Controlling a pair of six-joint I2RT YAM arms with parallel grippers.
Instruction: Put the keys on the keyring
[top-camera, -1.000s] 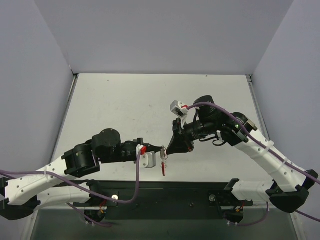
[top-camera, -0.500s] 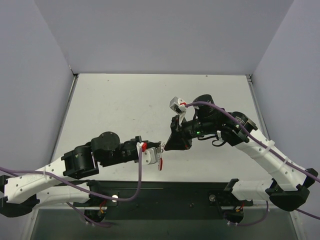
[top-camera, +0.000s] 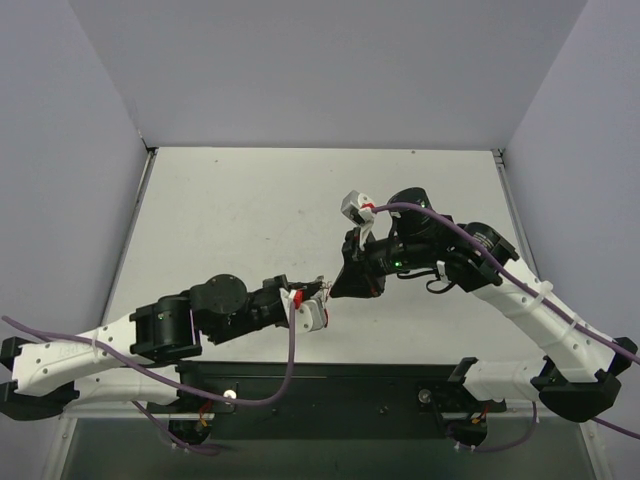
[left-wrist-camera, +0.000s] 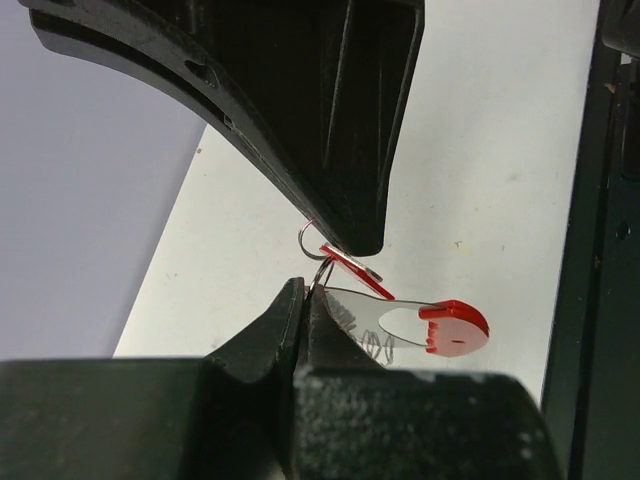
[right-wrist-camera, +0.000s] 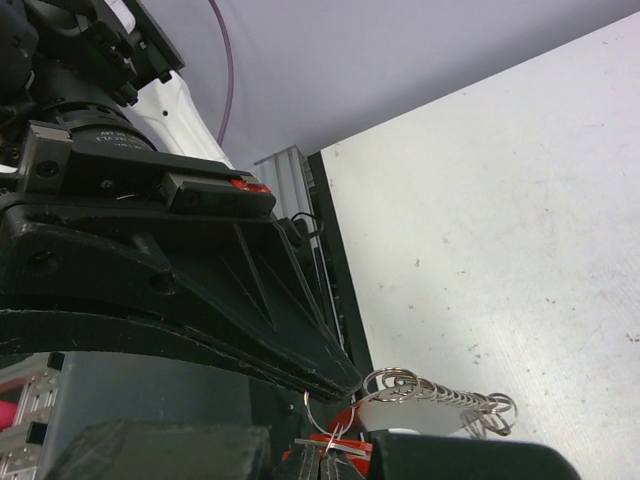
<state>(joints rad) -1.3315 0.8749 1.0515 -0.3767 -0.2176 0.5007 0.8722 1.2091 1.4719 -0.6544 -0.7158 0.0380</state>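
Observation:
Both grippers meet tip to tip above the near middle of the table. My left gripper (left-wrist-camera: 305, 290) is shut on a thin wire ring (left-wrist-camera: 319, 272) of the keyring, whose shiny plate and curved red band (left-wrist-camera: 455, 328) stick out to the right. The keyring's silvery chain (right-wrist-camera: 441, 398) trails beside it. My right gripper (right-wrist-camera: 322, 462) is shut on the tiny key (right-wrist-camera: 345, 450), a flat silver and red strip (left-wrist-camera: 350, 268) pressed against the ring. In the top view the left gripper (top-camera: 320, 298) and right gripper (top-camera: 338, 292) almost touch, and the small parts are barely visible.
The black base rail (top-camera: 330, 385) runs along the table's near edge just below the grippers. Grey walls (top-camera: 80, 200) enclose the white table (top-camera: 250, 210) on three sides. Purple cables (top-camera: 285, 360) loop from both arms.
The left arm has moved slightly up, staying close to the right gripper. The red band that hung below the left gripper has swung up beside the gripper's white camera mount.

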